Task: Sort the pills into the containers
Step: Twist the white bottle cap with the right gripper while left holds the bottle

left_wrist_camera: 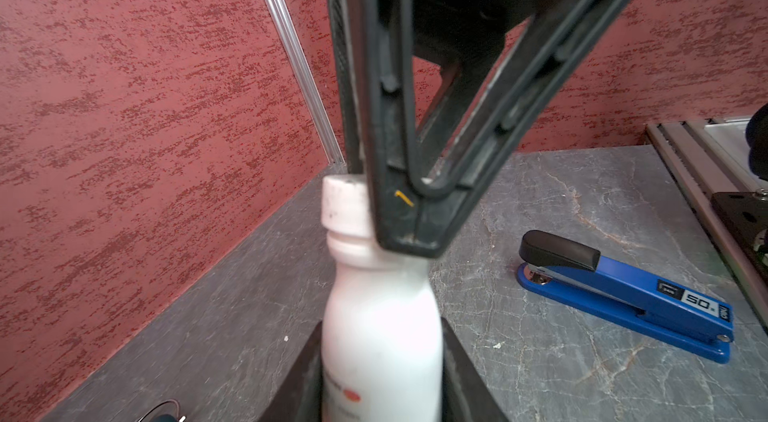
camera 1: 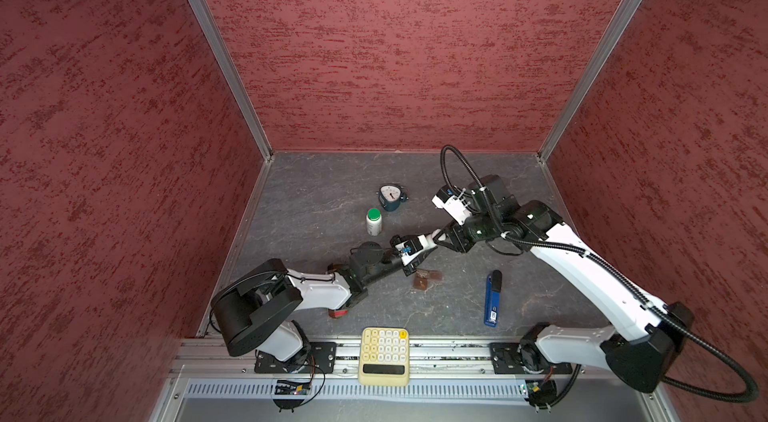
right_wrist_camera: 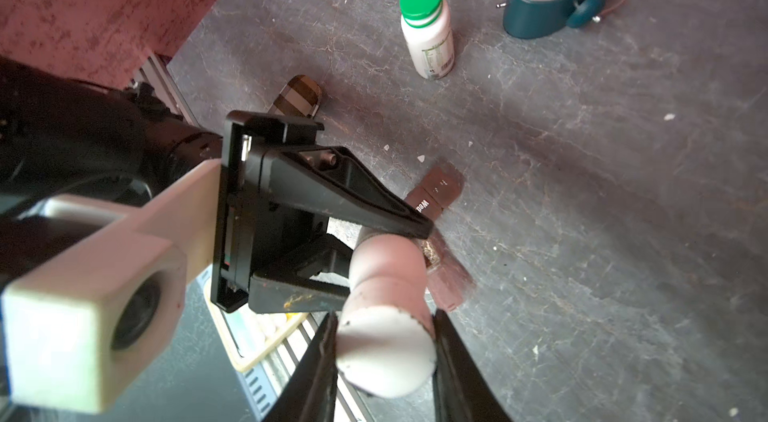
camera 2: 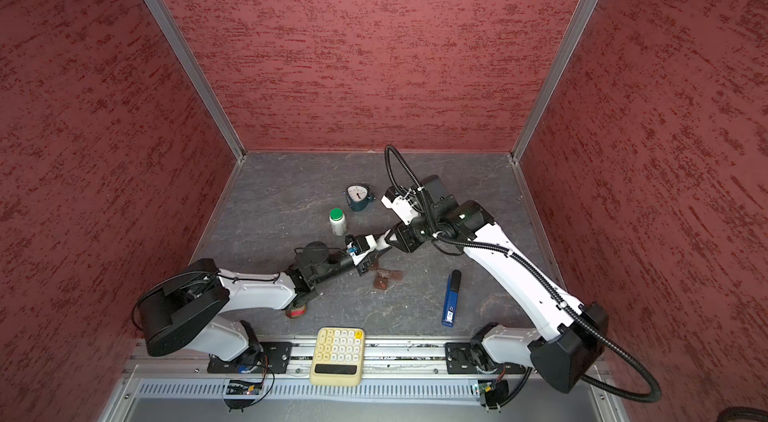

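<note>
On the table (camera 1: 316,200), dark brown white-lettered containers (camera 1: 426,278); left claw (left_wrist_camera: 382,366) and right claw (right_wrist_camera: 384,351) clamped on one white bottle (left_wrist_camera: 380,308).

Clock: a teal alarm clock (camera 1: 390,196) (camera 2: 358,196) with a pale dial, which I see standing at the back of the grey table (camera 1: 316,200).
Green-capped bottle (camera 1: 374,222) (right_wrist_camera: 428,29): white, upright, near the clock but apart from it.
Stapler (camera 1: 493,299) (left_wrist_camera: 623,291): blue with a black top, lying flat right of centre; I read "50" on its label.
Calculator (camera 1: 383,355) (camera 2: 337,355): cream, with a dark display, resting across the metal rail (camera 1: 449,351) at the near edge.
All-white bottle (left_wrist_camera: 382,337) (right_wrist_camera: 386,316): capped, tilted, clear of the table near the middle.
Walls (camera 1: 374,46): mottled red panels on three sides of my view.
</note>
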### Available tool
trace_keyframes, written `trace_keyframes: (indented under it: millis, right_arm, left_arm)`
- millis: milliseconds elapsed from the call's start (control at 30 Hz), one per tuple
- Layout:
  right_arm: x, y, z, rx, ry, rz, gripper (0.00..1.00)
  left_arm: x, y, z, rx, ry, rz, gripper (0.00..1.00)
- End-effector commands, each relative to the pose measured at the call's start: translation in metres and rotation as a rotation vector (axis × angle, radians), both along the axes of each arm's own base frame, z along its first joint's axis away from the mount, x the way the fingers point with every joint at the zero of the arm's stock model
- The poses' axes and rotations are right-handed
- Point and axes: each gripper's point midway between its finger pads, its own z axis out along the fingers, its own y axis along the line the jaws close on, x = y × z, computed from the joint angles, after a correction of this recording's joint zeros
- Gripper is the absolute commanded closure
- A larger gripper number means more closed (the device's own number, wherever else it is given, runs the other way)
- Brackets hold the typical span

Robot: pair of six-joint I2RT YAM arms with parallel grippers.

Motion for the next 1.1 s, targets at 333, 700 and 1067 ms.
trace_keyframes:
  millis: [333, 700, 1067]
  right_arm:
    - [-0.024, 0.002, 0.015, 0.039, -0.156, 0.229, 0.77]
    - [-0.034, 0.000, 0.014, 0.056, -0.137, 0.249, 0.74]
    - [-0.034, 0.001, 0.003, 0.045, -0.085, 0.234, 0.69]
  left_arm:
    - [-0.013, 0.003, -0.027, 0.055, 0.077, -0.040, 1.00]
    - [-0.010, 0.000, -0.027, 0.033, 0.083, -0.041, 1.00]
    - [-0.003, -0.006, -0.013, 0.018, 0.052, -0.047, 1.00]
